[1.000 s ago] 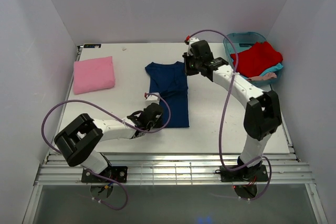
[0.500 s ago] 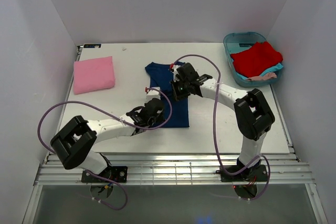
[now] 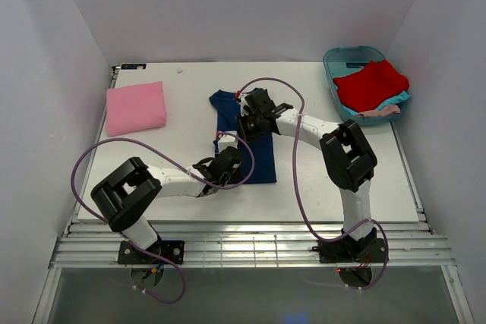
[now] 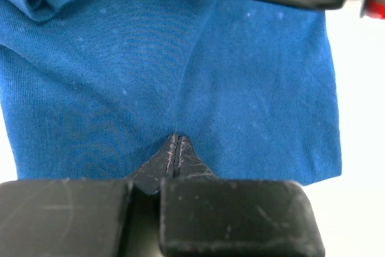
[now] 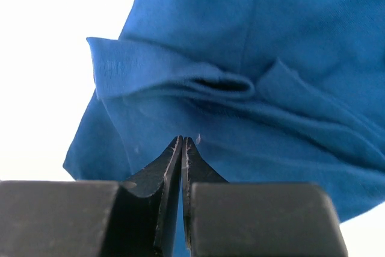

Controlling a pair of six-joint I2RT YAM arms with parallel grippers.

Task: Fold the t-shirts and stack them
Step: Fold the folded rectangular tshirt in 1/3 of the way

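Mid-fold, it is judged, the blue tee [image 3: 262, 158] is pinched at the tips of the closed left pincer [image 4: 176, 141], with bunched folds just ahead; next, the held edge must be drawn across.

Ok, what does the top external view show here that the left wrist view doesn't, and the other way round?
Only the top external view shows the folded pink t-shirt at the table's far left and the teal tub holding a red t-shirt. Only the left wrist view shows the left gripper shut, with creases in the cloth converging at its tips. Both show the navy t-shirt lying on the white table.
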